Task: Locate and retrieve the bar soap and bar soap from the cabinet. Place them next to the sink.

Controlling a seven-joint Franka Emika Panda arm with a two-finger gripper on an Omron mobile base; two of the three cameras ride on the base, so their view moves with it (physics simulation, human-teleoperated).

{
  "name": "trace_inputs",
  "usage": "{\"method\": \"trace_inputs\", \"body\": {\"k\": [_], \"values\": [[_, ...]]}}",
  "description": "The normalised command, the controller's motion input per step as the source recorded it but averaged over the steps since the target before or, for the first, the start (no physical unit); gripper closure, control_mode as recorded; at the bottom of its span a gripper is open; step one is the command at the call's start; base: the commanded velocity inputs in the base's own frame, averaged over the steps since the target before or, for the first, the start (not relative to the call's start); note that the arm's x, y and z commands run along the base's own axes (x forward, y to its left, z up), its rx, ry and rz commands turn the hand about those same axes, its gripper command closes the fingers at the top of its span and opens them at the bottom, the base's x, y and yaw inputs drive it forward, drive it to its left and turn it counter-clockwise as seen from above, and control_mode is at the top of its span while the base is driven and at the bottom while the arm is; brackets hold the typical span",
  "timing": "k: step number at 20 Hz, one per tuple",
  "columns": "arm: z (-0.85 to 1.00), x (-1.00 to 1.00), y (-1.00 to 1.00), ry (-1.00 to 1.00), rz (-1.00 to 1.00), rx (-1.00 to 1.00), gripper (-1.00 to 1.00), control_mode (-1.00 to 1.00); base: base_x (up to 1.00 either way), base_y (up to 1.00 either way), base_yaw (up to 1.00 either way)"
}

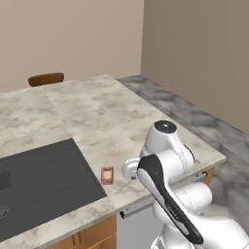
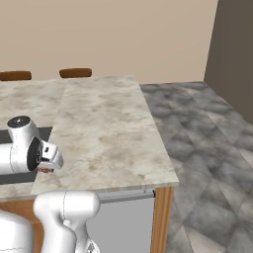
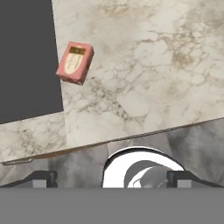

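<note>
Even, soft, bright rendered light; no glare; faint shadow beside bar soap (image 3: 75, 62); slightly coarse, sharp throughout.

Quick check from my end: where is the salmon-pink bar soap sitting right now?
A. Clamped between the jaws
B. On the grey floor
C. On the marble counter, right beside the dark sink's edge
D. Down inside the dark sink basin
C. The hand view shows the bar soap lying flat on the marble counter, close against the edge of the dark sink, with nothing gripping it; the left base view shows the same.
</note>
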Motion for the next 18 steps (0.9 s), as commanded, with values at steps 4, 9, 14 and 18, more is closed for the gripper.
{"method": "trace_inputs", "body": {"k": [4, 9, 14, 18], "values": [[0.00, 0.00, 0.00, 0.00, 0.00, 0.00, -1.00, -1.00, 0.00, 0.00, 0.00], [0.00, 0.00, 0.00, 0.00, 0.00, 0.00, -1.00, 1.00, -0.13, -0.16, -0.06], [0.00, 0.00, 0.00, 0.00, 0.00, 0.00, -1.00, 1.00, -0.03, -0.21, -0.37], [0.00, 0.00, 0.00, 0.00, 0.00, 0.00, -1.00, 1.00, 0.00, 0.00, -0.48]]}}
